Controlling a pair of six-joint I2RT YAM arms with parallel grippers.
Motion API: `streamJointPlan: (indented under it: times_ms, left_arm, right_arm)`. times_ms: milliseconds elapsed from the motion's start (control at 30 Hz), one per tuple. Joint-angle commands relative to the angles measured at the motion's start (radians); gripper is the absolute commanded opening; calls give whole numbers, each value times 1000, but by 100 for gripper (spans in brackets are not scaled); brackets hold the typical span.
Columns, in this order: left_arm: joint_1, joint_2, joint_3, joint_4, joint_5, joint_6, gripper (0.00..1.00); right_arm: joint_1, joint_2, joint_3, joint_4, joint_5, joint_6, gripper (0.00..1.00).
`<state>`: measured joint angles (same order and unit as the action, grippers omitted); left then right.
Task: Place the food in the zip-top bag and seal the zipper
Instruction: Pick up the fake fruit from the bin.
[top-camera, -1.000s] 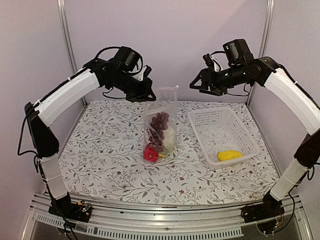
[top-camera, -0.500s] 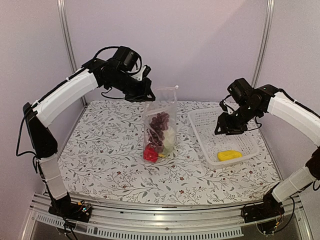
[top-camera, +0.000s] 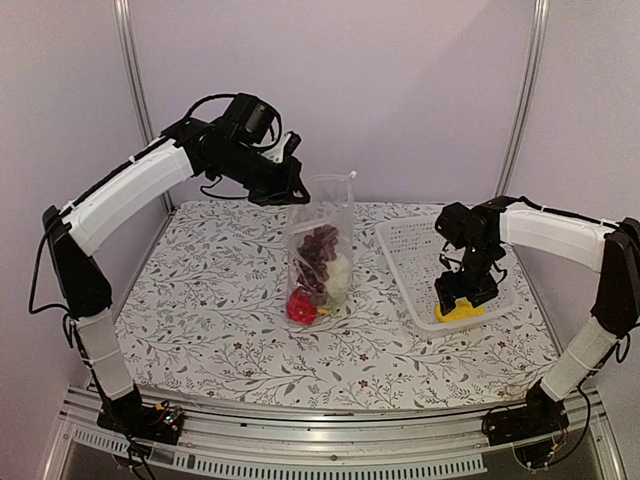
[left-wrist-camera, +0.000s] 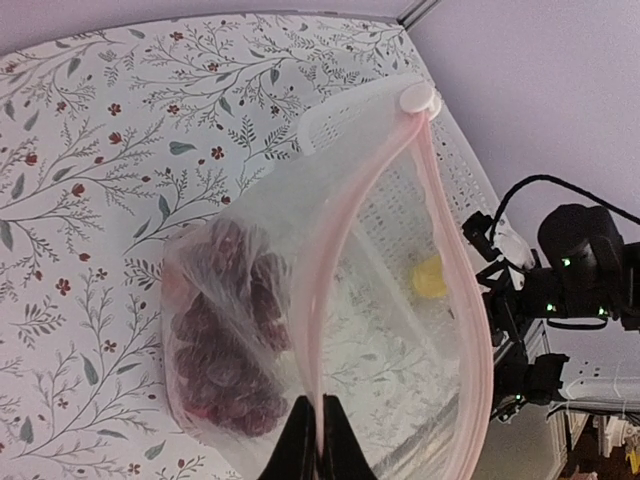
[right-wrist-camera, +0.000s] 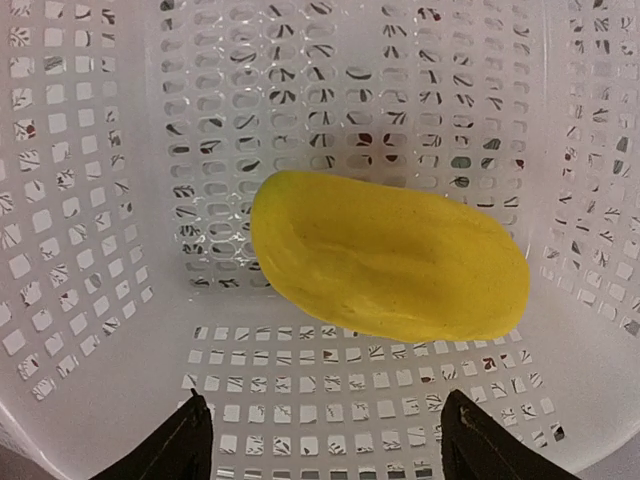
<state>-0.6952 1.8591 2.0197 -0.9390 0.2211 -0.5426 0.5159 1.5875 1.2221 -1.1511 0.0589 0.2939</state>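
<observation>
Hovering over the only yellow food piece (right-wrist-camera: 390, 255) left in the basket (top-camera: 405, 262), R gripper (right-wrist-camera: 325, 445) had jaws spread, nothing held. L gripper (left-wrist-camera: 318, 445) pinched the bag (top-camera: 322, 215) rim, mouth open. Next, probably: descend, straddle piece, clamp, carry to bag.

Your top view looks down from high behind the near edge over the whole table (top-camera: 200, 320). Your left wrist view peers into the mouth of the zip-top bag (left-wrist-camera: 260, 210). Your right wrist view sits close over the white mesh basket (right-wrist-camera: 100, 250); all three share its yellow food piece (right-wrist-camera: 390, 255).
</observation>
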Motion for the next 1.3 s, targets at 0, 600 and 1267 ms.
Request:
streamJointPlan:
  times_ms: [0, 600, 1267]
  left_arm:
    - [6, -49, -15, 11, 8, 6, 4]
    - [10, -102, -101, 58, 8, -4, 4]
    - [12, -90, -102, 72, 27, -2, 4]
  right_arm:
    - [-7, 65, 21, 14, 62, 5, 78]
    - [-85, 252, 93, 45, 265, -63, 83]
    - [-177, 275, 76, 96, 98, -48, 62]
